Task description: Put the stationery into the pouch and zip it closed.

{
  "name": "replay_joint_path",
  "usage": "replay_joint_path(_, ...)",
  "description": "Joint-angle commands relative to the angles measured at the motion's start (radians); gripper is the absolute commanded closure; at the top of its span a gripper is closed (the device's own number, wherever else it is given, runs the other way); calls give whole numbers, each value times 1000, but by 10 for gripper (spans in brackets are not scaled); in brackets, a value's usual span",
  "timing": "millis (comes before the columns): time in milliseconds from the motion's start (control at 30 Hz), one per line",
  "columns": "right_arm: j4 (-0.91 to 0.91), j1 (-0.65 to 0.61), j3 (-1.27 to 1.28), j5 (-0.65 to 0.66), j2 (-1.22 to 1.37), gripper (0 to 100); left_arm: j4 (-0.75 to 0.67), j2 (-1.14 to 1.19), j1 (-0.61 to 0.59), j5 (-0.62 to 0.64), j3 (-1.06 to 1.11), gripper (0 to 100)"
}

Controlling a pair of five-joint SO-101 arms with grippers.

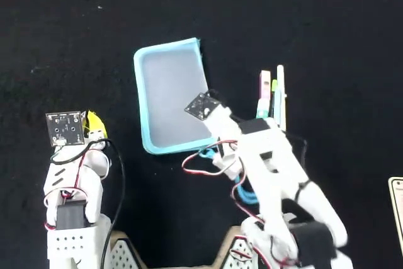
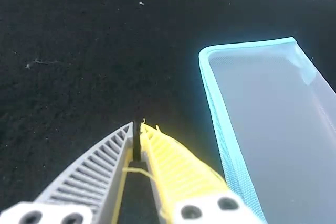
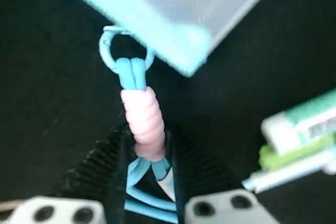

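Your right gripper [image 3: 148,134] pinches the pink-wrapped zip cord [image 3: 143,111] at a corner of the pouch [image 1: 170,96]. Your left gripper [image 2: 137,132] sits closed and empty beside the pouch. The pens [image 1: 272,96] lie just outside the pouch.

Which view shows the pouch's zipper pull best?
The right wrist view: the zipper pull, blue cord with a pink bead, sits between the jaws of the right gripper. The high view shows a bit of its cord beside the pouch; the left wrist view, the pouch's edge.
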Motion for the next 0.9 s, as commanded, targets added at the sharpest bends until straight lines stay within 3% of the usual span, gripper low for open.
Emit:
replay_joint_path(0, 138, 12, -15, -28, -94, 978, 3, -11, 10, 8, 24, 970)
replay_joint_path(233, 252, 11, -25, 95, -96, 793, 3, -11, 10, 8, 24, 970)
replay_joint_path(400, 281, -2, -133, 63, -97, 784, 3, -11, 10, 8, 24, 970)
replay_joint_path(500, 269, -101, -147, 37, -90, 783, 3, -11, 10, 8, 24, 970)
replay_joint_path(633, 80, -247, -33, -20, -90, 783, 3, -11, 7, 8, 24, 970)
replay_joint_path(733, -130, -264, 102, -63, -90, 783, 3, -11, 2, 8, 24, 970)
replay_joint_path(867, -236, -261, 189, -68, -90, 783, 3, -11, 8, 8, 24, 970)
